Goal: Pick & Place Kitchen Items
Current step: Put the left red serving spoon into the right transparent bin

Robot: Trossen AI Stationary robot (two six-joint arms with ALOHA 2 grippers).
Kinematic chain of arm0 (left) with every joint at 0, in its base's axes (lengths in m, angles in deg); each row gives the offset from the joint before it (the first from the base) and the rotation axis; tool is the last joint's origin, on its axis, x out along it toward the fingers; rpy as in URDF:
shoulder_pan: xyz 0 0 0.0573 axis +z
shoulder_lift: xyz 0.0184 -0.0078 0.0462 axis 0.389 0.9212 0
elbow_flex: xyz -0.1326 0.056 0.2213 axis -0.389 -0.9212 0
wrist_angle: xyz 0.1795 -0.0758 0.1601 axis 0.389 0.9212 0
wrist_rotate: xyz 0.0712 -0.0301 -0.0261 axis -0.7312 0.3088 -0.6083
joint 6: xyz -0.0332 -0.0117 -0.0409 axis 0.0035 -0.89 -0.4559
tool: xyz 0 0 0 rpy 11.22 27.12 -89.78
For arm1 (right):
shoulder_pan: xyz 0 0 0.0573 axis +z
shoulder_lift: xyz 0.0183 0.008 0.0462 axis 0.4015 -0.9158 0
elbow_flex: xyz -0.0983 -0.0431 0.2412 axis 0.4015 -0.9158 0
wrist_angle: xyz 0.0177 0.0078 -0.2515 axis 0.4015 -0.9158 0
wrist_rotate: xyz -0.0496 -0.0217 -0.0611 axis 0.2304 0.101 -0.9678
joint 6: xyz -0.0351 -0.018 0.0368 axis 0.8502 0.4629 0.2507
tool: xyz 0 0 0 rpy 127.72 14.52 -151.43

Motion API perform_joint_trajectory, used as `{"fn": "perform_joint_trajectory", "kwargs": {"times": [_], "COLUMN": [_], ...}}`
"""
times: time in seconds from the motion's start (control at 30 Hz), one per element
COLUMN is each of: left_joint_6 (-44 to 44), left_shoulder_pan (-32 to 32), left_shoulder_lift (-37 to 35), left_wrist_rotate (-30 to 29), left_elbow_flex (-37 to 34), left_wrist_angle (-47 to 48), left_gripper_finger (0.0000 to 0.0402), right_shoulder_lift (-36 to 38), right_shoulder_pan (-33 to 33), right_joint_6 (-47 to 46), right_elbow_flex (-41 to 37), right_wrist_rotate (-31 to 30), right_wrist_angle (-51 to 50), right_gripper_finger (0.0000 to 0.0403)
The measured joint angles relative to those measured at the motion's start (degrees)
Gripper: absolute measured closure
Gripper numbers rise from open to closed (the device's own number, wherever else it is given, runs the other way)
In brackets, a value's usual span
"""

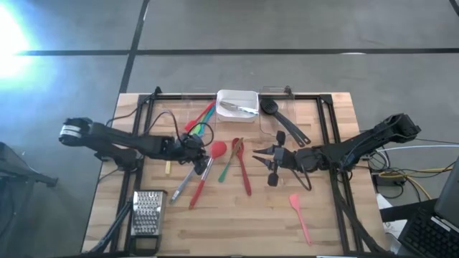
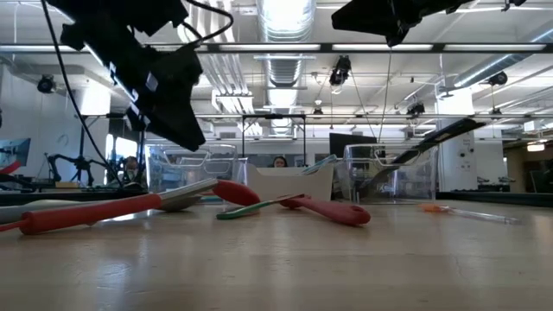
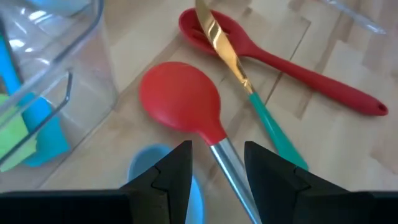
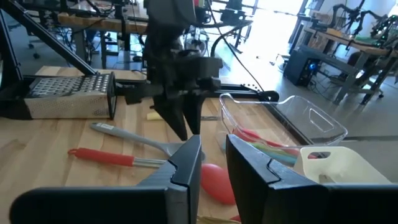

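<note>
Hovering mid-frame with fingers spread astride the red spoon (image 3: 181,102), the left gripper (image 3: 214,180) looks lined up to grasp, while the right gripper (image 1: 267,162), nearly closed, waits nearby.

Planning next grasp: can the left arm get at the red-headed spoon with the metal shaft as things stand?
Probably yes. The left gripper hangs open right over the red-headed spoon, its metal shaft running between the fingers. Nothing lies across it; the gold knife with green handle rests beside it on another red spoon.

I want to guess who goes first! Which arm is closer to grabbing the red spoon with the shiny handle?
Probably the left arm. Its open tool hangs right above the red spoon, fingers either side of the handle. The right tool is farther away, beyond the other utensils.
</note>
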Motion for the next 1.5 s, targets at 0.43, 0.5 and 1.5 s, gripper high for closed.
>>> {"fn": "perform_joint_trajectory", "kwargs": {"times": [0.43, 0.5, 1.5], "left_joint_6": [-0.8, -1.3, -6.7], "left_shoulder_pan": [0.2, 0.2, 0.6], "left_shoulder_lift": [7.6, 8.7, 21.6], "left_wrist_rotate": [2.0, 2.0, 3.7], "left_elbow_flex": [-1.0, -0.5, 1.2], "left_wrist_angle": [-6.0, -6.3, -15.5], "left_gripper_finger": [0.0231, 0.0217, 0.0308], "right_shoulder_lift": [0.0, 0.0, 0.0], "right_shoulder_pan": [-0.3, -0.3, -0.2], "right_joint_6": [0.2, 0.2, 0.2], "right_elbow_flex": [0.0, 0.0, 0.0], "right_wrist_rotate": [0.0, 0.0, 0.0], "right_wrist_angle": [0.3, 0.3, 0.3], "right_gripper_finger": [0.0316, 0.0316, 0.0332]}}
